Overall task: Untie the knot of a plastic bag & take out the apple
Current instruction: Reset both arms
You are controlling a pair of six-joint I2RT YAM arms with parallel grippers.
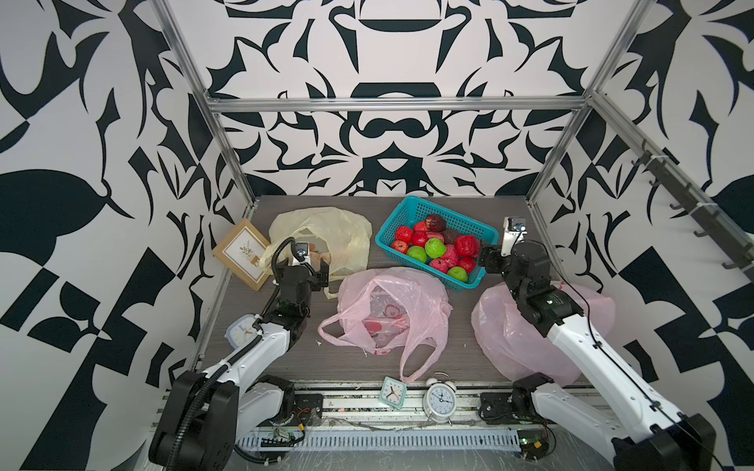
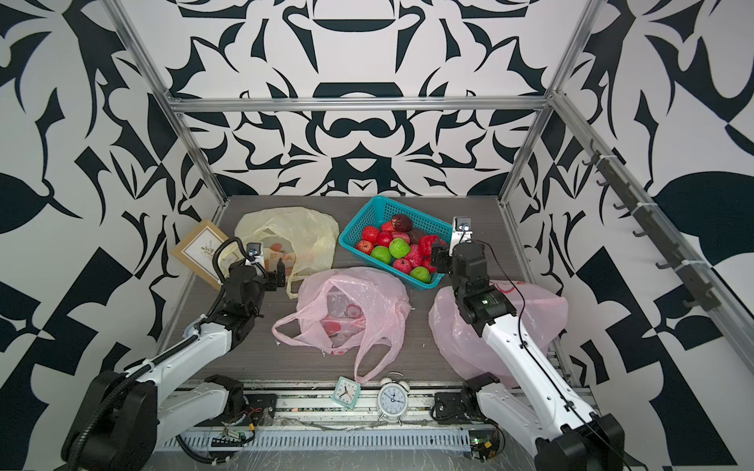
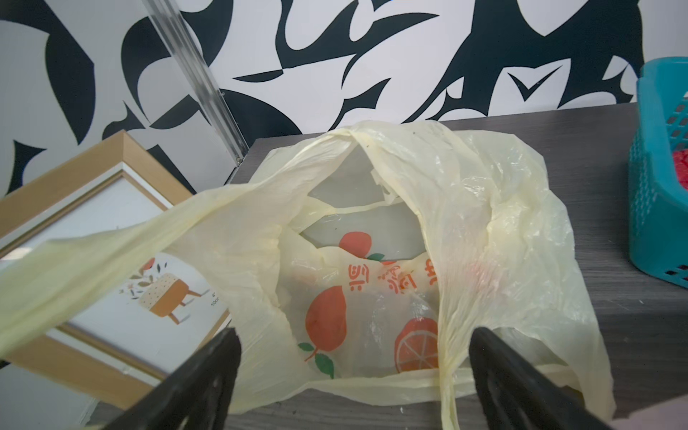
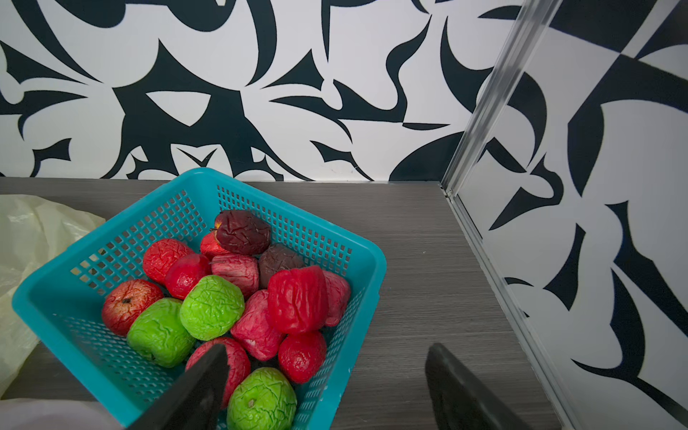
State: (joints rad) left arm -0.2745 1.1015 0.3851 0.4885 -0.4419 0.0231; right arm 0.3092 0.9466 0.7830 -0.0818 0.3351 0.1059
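A pale yellow plastic bag [image 1: 322,232] [image 3: 484,223] lies at the back left, its mouth open and handles loose. My left gripper [image 1: 320,277] [image 3: 355,335] hovers open just before it, nothing between the fingers. An open pink bag [image 1: 408,310] lies mid-table. A second pink bag [image 1: 502,338] sits partly hidden under my right arm. No knot is in view. My right gripper [image 1: 485,257] [image 4: 327,350] is open and empty over the near right corner of a teal basket [image 1: 402,206] [image 4: 372,260]. A red apple [image 4: 298,298] tops several red and green ones in it.
A wooden picture frame [image 1: 245,253] leans at the left wall beside the yellow bag. A small round clock [image 1: 240,330] sits by my left arm. At the front edge are a teal clock [image 1: 393,392] and a white alarm clock [image 1: 440,397]. Metal posts stand at the back corners.
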